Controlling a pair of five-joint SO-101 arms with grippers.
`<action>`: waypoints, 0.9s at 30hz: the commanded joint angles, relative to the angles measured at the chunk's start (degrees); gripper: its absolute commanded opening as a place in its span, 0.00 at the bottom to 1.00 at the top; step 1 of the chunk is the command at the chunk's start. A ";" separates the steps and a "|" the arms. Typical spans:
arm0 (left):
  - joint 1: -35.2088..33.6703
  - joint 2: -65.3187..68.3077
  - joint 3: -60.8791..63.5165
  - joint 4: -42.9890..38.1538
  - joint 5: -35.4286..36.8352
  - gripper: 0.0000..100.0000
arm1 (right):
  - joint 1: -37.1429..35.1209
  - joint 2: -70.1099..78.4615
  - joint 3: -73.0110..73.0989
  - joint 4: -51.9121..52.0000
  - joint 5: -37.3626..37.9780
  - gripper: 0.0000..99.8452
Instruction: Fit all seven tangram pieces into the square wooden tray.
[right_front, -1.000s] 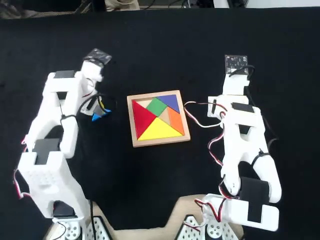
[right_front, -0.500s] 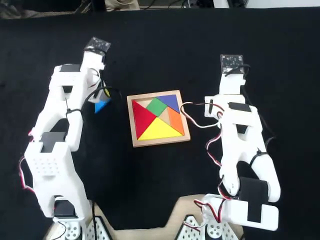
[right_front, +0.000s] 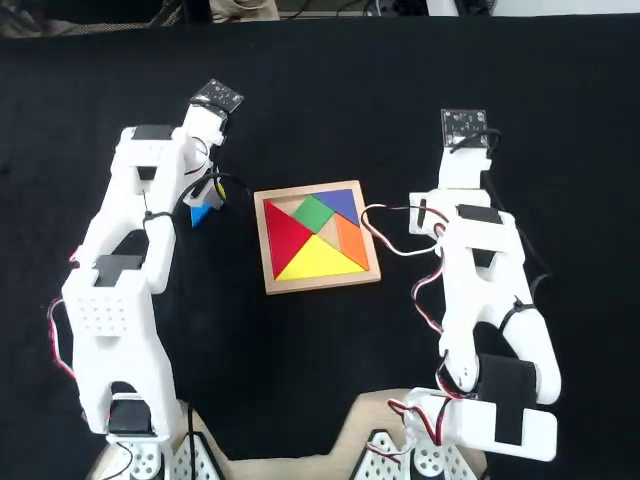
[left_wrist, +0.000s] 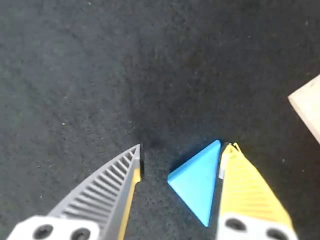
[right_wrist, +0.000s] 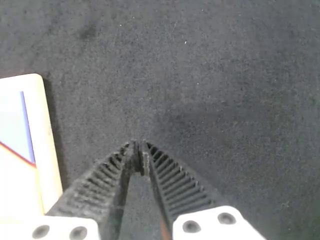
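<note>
The square wooden tray (right_front: 320, 283) lies mid-table holding red, yellow, green, purple and orange pieces, with a bare tan triangular gap (right_front: 327, 233) near its centre. A small blue triangle (right_front: 201, 213) lies on the black cloth left of the tray. My left gripper (left_wrist: 184, 147) stands open around the blue triangle (left_wrist: 197, 180). The triangle's edge touches the yellow finger (left_wrist: 245, 185), and a gap separates it from the grey finger (left_wrist: 112, 182). My right gripper (right_wrist: 136, 148) is shut on nothing, low over the cloth just right of the tray rim (right_wrist: 42, 140).
Black cloth covers most of the table. A tray corner (left_wrist: 307, 110) shows in the left wrist view. The right arm (right_front: 480, 260) stretches along the tray's right side, with its cable (right_front: 390, 235) looping close to the rim.
The left arm has swung toward the far side and closer to the tray. The blue triangle has shifted the same way between its fingers. The right arm barely moved.
</note>
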 joint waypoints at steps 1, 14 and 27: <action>-1.89 0.97 -7.34 1.67 -0.70 0.25 | -0.88 -0.13 -1.01 -1.05 0.53 0.01; -8.92 12.40 -24.31 10.64 3.34 0.25 | -0.79 -0.13 -1.01 -0.88 0.53 0.01; -11.65 8.35 -36.09 24.62 -5.01 0.25 | -0.88 -0.13 -1.01 -0.88 0.53 0.01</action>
